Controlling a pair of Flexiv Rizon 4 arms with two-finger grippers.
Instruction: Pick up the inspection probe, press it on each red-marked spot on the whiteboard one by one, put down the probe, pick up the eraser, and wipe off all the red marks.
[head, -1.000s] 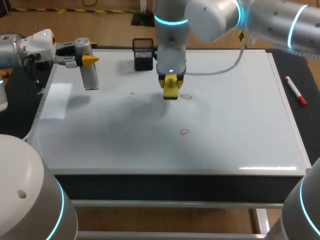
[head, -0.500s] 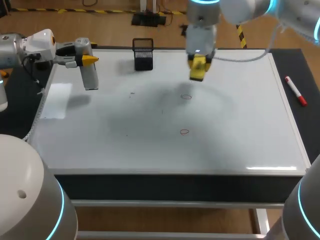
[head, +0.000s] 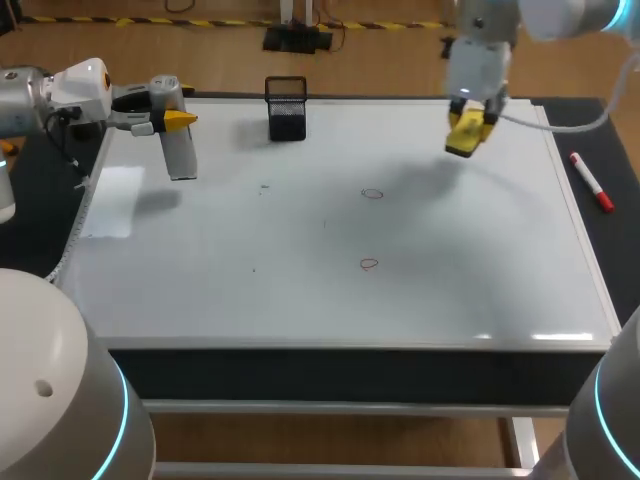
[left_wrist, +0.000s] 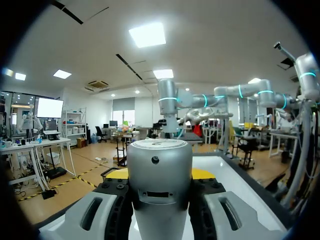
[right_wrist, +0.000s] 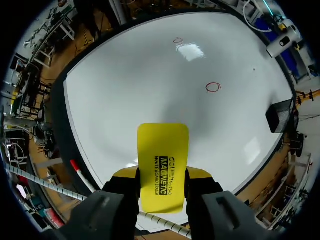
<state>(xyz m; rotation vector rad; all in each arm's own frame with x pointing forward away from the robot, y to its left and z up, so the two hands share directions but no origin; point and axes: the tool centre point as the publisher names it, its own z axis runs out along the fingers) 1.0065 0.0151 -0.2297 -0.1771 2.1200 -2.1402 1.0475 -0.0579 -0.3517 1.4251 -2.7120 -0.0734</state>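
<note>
Wiping step in hand. The right pincer (right_wrist: 163, 176) is clamping the eraser (right_wrist: 163, 147) from both sides and hanging over the far right part of the whiteboard (head: 480, 270), well apart from both red marks. The far mark (head: 372, 193) and the near mark (head: 369, 264) are sitting unwiped mid-board. The left pincer (head: 172, 120) is gripping the probe (head: 181, 152) at the far left corner. Next move, likely: carrying the eraser further right, still raised and away from the marks.
</note>
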